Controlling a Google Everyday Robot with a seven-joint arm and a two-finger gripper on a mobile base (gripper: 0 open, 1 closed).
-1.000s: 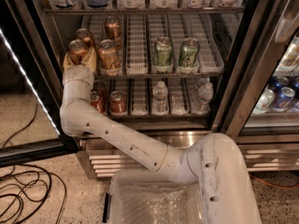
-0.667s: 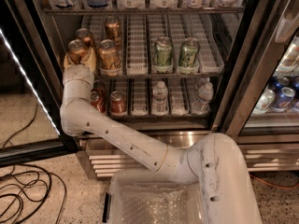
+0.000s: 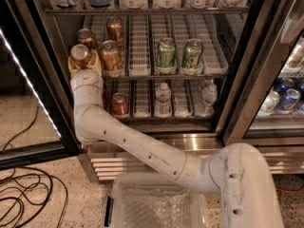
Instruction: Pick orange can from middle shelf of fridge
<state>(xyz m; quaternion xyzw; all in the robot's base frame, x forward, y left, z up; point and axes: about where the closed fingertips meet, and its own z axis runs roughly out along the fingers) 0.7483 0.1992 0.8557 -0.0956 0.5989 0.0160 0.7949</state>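
The fridge stands open in front of me, with a louvred steel base. On the middle shelf several orange cans stand in the left lanes. My gripper reaches in at the front left corner of that shelf, at the end of the white arm. Its tan fingers hug both sides of the front-left orange can, which is tipped toward me. Another orange can stands just to the right and two more stand behind.
Two green-and-white cans stand mid-shelf. The lower rack holds a red can and water bottles. Bottles fill the top shelf. A closed glass door is at right. Cables lie on the floor; a white tray sits on my base.
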